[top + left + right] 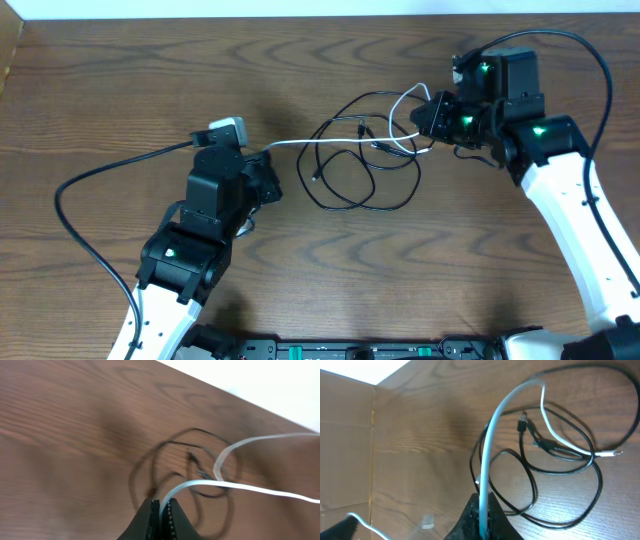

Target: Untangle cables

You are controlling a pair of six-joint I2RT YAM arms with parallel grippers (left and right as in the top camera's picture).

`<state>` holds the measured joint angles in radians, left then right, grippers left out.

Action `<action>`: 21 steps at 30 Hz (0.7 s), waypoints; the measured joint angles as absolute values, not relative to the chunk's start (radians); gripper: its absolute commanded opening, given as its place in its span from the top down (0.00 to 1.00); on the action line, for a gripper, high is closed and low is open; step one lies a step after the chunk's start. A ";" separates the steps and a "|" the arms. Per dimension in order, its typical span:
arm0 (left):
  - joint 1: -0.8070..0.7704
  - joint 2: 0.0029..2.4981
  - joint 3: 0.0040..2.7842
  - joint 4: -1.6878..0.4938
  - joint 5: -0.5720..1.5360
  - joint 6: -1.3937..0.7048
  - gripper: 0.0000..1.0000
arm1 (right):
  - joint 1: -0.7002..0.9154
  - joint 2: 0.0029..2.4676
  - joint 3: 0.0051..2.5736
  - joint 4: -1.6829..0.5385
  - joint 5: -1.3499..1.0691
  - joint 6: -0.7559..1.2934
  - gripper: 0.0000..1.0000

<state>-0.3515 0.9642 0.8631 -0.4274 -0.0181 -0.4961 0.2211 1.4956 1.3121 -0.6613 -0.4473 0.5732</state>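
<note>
While you look down your left wrist camera, the left gripper (pixel 161 519) sits nearest the lens, jaws pinched tight on the white cable (pixel 240 487), which rises out from between the fingers and runs off to the right above the wood. Just past it, the black cables (pixel 145 457) lie in blurred loose loops on the table (pixel 60 420). Over on your right wrist camera it's the same story: the right gripper (pixel 482 520) is clamped on the white cable (pixel 492 425), which climbs straight up from the fingers, bends over, and drops back so its small plug end (pixel 612 453) rests on the wood beside the black cables (pixel 599 485). Those black loops cross under and over the white one, and you can't tell exactly how they thread. From overhead, the left gripper (pixel 268 170) and right gripper (pixel 425 118) are well apart, the white cable (pixel 300 142) stretched between them and slack in a loop near the right one. Under that span, mid-table (pixel 100 80), lie the black cables (pixel 350 190). Farther off, a cardboard panel (pixel 345 435) stands at the table's edge.
</note>
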 measured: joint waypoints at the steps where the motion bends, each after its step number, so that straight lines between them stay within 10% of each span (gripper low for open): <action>1: -0.352 0.964 0.864 -0.441 -0.043 -0.488 0.93 | 0.221 1.504 1.312 -0.665 -0.447 0.573 0.99; 21: -0.352 0.953 0.888 -0.583 -0.168 -0.447 0.92 | 0.324 1.567 1.315 -0.061 -0.759 0.791 0.99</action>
<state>-0.3515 0.9535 0.8879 -0.5831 -0.1680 -0.4473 0.3241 1.5665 1.3151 -0.0608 -0.7589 0.7910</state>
